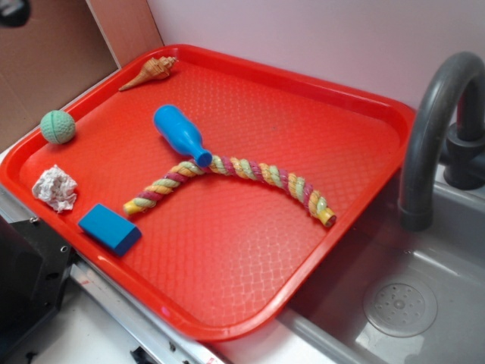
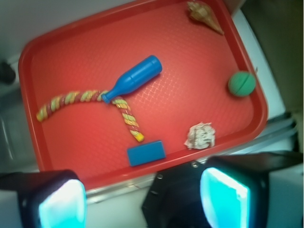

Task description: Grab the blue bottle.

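Note:
The blue bottle (image 1: 179, 133) (image 2: 133, 78) lies on its side near the middle of the red tray (image 1: 326, 98) (image 2: 61, 156), its narrow neck touching a striped rope (image 1: 250, 176) (image 2: 80, 98). In the wrist view my gripper (image 2: 142, 199) hangs high above the tray's near edge, well short of the bottle. Its two cyan-padded fingers (image 2: 225, 197) stand wide apart with nothing between them. The gripper does not show in the exterior view.
On the tray also lie a flat blue block (image 1: 110, 228) (image 2: 146, 153), crumpled paper (image 1: 54, 187) (image 2: 200, 136), a green ball (image 1: 57, 127) (image 2: 242, 83) and a seashell (image 1: 150, 72) (image 2: 204, 15). A grey sink with a faucet (image 1: 432, 121) adjoins the tray's right side.

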Robot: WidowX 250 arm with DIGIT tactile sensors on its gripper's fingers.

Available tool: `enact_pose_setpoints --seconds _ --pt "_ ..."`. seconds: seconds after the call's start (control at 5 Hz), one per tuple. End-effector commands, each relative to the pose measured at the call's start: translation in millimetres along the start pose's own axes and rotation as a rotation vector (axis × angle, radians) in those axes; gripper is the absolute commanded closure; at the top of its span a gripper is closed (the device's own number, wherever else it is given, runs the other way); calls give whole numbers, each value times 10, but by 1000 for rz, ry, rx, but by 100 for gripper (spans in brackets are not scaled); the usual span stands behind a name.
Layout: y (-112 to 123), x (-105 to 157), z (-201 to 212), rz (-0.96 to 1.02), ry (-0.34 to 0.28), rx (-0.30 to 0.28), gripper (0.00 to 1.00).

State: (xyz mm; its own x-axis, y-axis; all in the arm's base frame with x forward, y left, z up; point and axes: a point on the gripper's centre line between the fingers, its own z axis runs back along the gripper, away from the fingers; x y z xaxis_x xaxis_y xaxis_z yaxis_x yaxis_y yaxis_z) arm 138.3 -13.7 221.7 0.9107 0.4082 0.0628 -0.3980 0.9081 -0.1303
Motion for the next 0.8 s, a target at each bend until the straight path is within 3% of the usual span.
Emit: enact_pose_setpoints --seconds 0.0,0.2,0.4,0.6 --pt "83 343 -269 481 -143 -8 0" --pt "183 534 -490 744 -109 -25 0" --pt "194 662 -748 917 -85 20 0" --pt "164 826 -1051 963 -94 56 0"
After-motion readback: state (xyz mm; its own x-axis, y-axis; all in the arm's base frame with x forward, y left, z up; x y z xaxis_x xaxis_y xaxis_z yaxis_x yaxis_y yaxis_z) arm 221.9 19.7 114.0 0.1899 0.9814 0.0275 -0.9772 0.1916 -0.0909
